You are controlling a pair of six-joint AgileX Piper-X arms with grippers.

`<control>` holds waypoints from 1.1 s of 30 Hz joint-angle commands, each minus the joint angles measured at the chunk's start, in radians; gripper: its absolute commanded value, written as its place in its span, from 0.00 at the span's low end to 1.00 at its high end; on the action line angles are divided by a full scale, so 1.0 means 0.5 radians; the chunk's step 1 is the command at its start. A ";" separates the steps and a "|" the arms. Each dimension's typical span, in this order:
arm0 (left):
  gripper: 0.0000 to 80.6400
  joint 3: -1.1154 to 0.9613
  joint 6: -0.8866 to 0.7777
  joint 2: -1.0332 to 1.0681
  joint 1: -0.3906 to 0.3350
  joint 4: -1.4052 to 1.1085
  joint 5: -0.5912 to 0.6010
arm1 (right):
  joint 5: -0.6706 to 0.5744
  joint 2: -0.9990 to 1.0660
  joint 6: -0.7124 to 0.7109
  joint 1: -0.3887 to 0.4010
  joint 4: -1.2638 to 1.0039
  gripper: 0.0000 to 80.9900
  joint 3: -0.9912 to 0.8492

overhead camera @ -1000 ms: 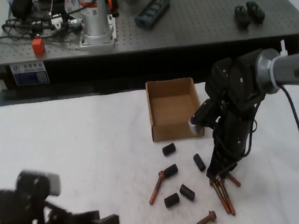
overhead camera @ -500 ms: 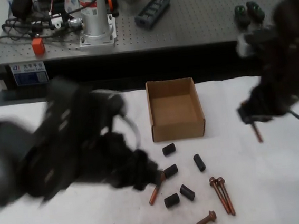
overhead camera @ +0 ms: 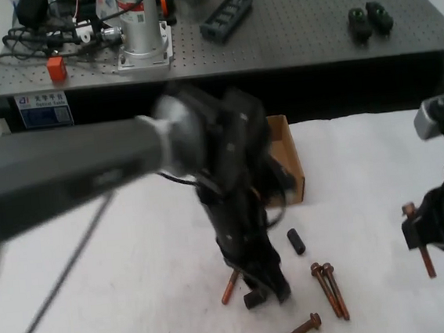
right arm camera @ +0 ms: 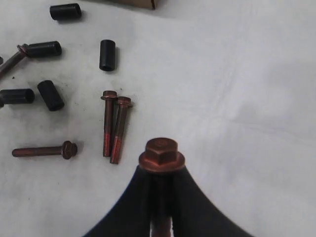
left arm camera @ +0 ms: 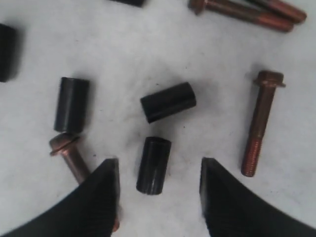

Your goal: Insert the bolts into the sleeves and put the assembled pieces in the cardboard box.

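High view overlooks bench (overhead camera: 101, 304); wrist views closely share bolts (right arm camera: 114, 126).

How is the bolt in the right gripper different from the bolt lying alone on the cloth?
The held bolt is clamped in the right gripper, with its head poking out. The lone bolt lies flat and loose on the white cloth, touched by nothing. The held bolt is off to the side, away from the black sleeves, while the lone bolt lies close to them. Both are copper-coloured with a hex head.

On the perforated table (overhead camera: 296, 41), an orange block (overhead camera: 56, 69) stands at its near left corner; two dark knobs (overhead camera: 360, 23) lie toward its right edge.
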 commanded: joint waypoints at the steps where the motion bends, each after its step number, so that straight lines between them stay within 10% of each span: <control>1: 0.45 -0.105 0.181 0.122 -0.048 0.116 -0.066 | -0.017 -0.020 0.011 -0.008 -0.011 0.01 0.000; 14: 0.44 -0.105 0.379 0.240 -0.052 0.067 -0.085 | -0.020 -0.030 0.017 -0.008 -0.018 0.01 0.000; 27: 0.01 -0.105 0.493 0.252 -0.052 0.039 -0.175 | -0.033 -0.030 0.055 -0.008 -0.025 0.01 0.000; 33: 0.01 -0.078 0.073 0.026 -0.042 0.071 -0.089 | -0.550 -0.030 0.283 -0.008 -0.319 0.01 0.000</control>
